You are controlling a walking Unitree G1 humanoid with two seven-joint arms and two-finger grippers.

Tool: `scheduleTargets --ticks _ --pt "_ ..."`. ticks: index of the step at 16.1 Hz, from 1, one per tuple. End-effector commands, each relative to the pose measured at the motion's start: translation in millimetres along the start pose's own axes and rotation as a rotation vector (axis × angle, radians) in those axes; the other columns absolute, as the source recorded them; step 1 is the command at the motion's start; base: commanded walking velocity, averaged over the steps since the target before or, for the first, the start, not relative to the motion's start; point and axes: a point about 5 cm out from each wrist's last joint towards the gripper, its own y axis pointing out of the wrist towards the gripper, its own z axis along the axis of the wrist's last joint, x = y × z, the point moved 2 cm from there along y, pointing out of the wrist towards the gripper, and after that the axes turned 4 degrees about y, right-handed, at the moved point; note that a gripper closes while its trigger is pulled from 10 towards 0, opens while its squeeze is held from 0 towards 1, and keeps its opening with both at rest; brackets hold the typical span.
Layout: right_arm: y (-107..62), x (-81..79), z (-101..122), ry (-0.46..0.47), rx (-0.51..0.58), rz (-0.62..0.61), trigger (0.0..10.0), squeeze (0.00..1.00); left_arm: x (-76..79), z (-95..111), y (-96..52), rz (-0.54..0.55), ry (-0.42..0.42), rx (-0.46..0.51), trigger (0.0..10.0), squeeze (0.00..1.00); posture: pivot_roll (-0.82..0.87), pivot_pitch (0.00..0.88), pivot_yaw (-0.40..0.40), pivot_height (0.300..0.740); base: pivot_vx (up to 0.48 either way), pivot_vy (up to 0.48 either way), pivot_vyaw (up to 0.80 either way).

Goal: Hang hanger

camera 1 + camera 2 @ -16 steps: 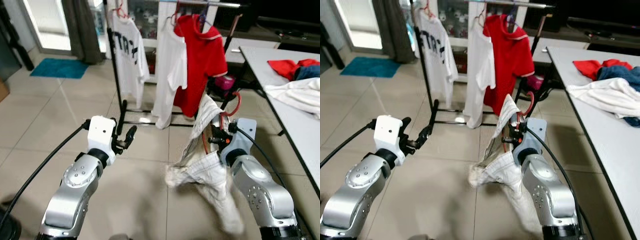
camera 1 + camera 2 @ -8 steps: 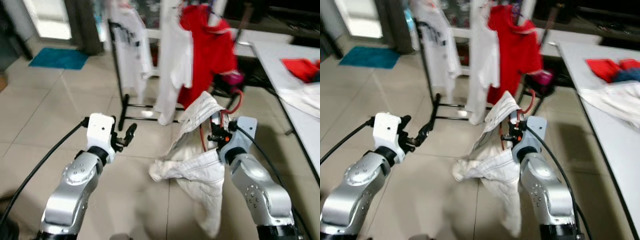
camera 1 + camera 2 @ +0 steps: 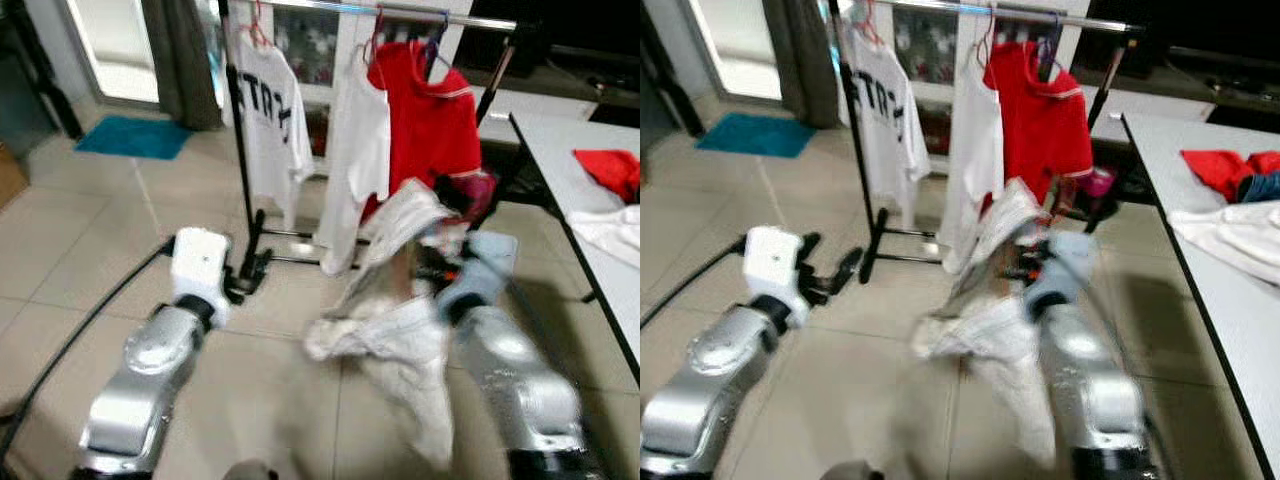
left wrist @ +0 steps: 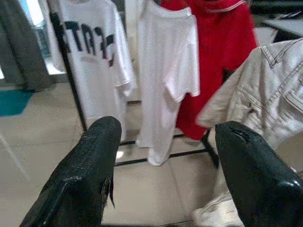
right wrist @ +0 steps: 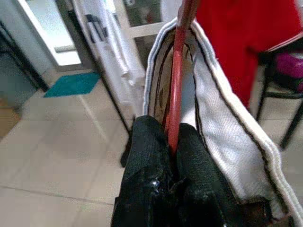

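Head stereo pair looks forward-down; wrist cams face along fingers; all share clothes rack (image 3: 370,10) ahead.

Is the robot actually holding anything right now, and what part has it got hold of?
Yes. The right gripper is shut on the red hanger, pinching its thin red bar, with a white garment draped on it. The left gripper is open and holds nothing.

Red hanger (image 5: 177,85) upright, pinched in right hand (image 5: 171,142); pale garment (image 3: 400,330) draped on it.
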Motion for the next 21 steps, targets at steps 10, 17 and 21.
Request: scheduleTargets --ticks 10,17,21 --pt "-0.9 7.5 20.9 0.019 0.093 -0.025 10.0 0.0 8.0 5.1 4.9 -0.041 0.01 0.014 10.0 0.0 0.07 0.02 -0.041 0.74 0.34 0.0 0.29" --pt "-1.6 9.8 21.4 0.013 0.099 -0.038 10.0 0.0 7.4 5.8 6.2 -0.056 0.015 0.013 10.0 0.0 0.07 0.016 -0.03 0.74 0.337 0.0 0.0" --pt "-1.1 10.2 21.5 0.008 0.097 -0.036 10.0 0.0 7.9 6.3 7.9 -0.059 0.014 0.015 10.0 0.0 0.07 0.013 -0.033 0.74 0.339 0.0 0.0"
